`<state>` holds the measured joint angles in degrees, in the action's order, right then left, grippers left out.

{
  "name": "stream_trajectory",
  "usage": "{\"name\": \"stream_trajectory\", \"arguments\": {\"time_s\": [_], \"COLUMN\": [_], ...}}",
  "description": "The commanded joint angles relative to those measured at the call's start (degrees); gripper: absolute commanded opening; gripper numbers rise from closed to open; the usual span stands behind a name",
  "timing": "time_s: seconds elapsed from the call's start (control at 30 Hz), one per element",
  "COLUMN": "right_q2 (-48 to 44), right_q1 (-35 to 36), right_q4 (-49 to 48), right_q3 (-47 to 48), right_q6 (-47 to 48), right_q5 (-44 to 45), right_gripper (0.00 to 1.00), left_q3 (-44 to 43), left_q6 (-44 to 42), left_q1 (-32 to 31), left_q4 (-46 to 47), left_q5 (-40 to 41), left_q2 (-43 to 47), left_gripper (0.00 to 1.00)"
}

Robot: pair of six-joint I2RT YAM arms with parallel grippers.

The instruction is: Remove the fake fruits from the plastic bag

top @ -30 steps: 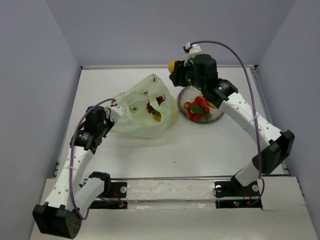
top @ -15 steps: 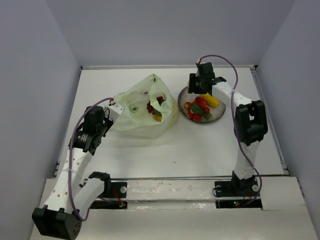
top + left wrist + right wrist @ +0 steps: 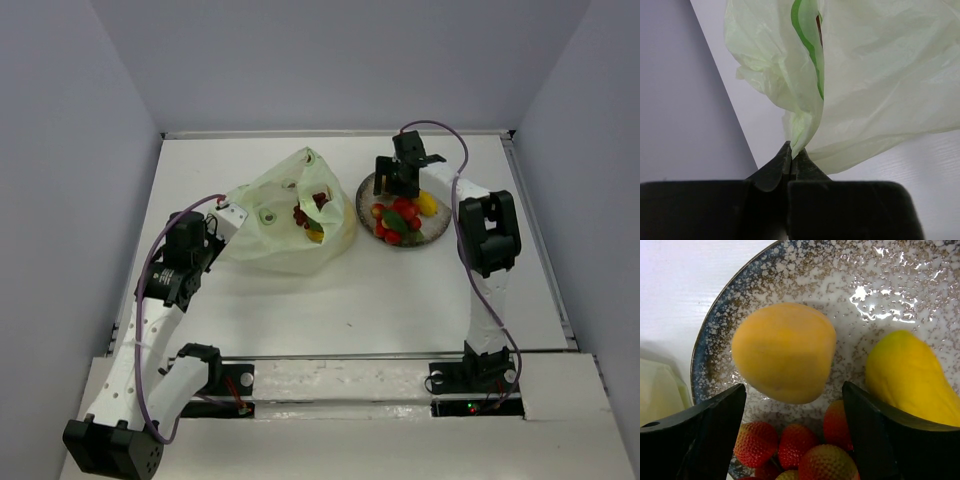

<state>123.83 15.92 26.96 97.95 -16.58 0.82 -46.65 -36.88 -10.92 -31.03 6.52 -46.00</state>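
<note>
Left fingers (image 3: 775, 172) clamped tight on a fold of the plastic bag (image 3: 880, 75) lying on the desk (image 3: 400, 290), red and yellow fake fruits (image 3: 312, 215) seemingly inside its mouth, right fingers (image 3: 710, 432) spread wide over an orange fruit (image 3: 785, 352) on the speckled plate (image 3: 805, 270), strawberries (image 3: 795, 442) alongside

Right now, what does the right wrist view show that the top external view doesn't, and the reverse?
Only right wrist: an orange fruit lying on the plate between the open fingers of the right gripper; from above, the gripper hides it. Only top external: the open mouth of the plastic bag with bagged fruits showing, and the left gripper pinching the bag's edge. Both: the plate, the yellow fruit, the strawberries, and a bit of the bag.
</note>
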Motion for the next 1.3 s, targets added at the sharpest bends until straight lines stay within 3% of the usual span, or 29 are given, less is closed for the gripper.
{"name": "stream_trajectory", "arguments": {"time_s": [0.0, 0.07, 0.33, 0.5, 0.63, 0.73, 0.8, 0.83, 0.87, 0.97, 1.13, 1.27], "right_q2": [-2.80, -3.42, -11.77, -18.98, -17.49, -13.63, -10.91, -10.37, -10.10, -9.31, -6.59, -3.78], "right_q1": [0.07, 0.07, 2.70, 18.15, 28.80, 31.27, 31.98, 32.50, 32.50, 33.73, 33.74, 33.74], "right_q4": [1.60, 2.13, 5.47, 5.38, 3.28, 2.13, 2.04, 1.87, 0.39, -1.91, -0.69, 5.63], "right_q3": [1.98, 2.07, 7.15, 19.54, 21.23, 19.12, 19.47, 19.30, 17.82, 13.25, 6.12, 7.34], "right_q6": [0.32, 0.76, 2.25, 8.75, 6.04, 1.21, -1.34, -2.05, -3.53, -5.04, -6.62, -7.06], "right_q5": [2.87, 2.96, 5.33, 12.45, 4.22, -3.79, -6.88, -7.49, -9.24, -11.80, -4.62, 13.44], "right_gripper": [0.86, 0.91, 0.91, 0.91, 0.89, 0.80, 0.58, 0.58, 0.46, 0.35, 0.31, 0.33], "left_q3": [-2.56, -2.57, -3.09, -3.79, -3.09, -3.35, -4.41, -4.41, -4.76, -5.20, -5.82, -5.12], "left_q6": [0.32, -0.03, 0.41, 1.38, 1.37, 1.90, 1.90, 1.90, 1.82, 1.46, -0.72, -3.19], "left_q1": [-0.33, -0.33, -0.33, -0.33, -0.33, -0.33, -0.33, -0.33, -0.33, -0.33, -0.33, -0.33], "left_q4": [1.14, 1.23, 0.97, 0.18, 0.44, -0.26, -1.22, -1.58, -2.28, -2.72, -4.57, -6.59], "left_q5": [0.07, -0.11, -0.72, -5.21, -8.99, -8.20, -7.49, -7.32, -7.14, -7.49, -12.84, -16.63], "left_q2": [0.30, 0.38, 0.73, 1.70, 2.84, 2.76, 3.19, 3.46, 3.81, 5.56, 8.46, 9.35], "left_gripper": [0.04, 0.04, 0.04, 0.05, 0.06, 0.06, 0.06, 0.05, 0.05, 0.05, 0.05, 0.05]}}
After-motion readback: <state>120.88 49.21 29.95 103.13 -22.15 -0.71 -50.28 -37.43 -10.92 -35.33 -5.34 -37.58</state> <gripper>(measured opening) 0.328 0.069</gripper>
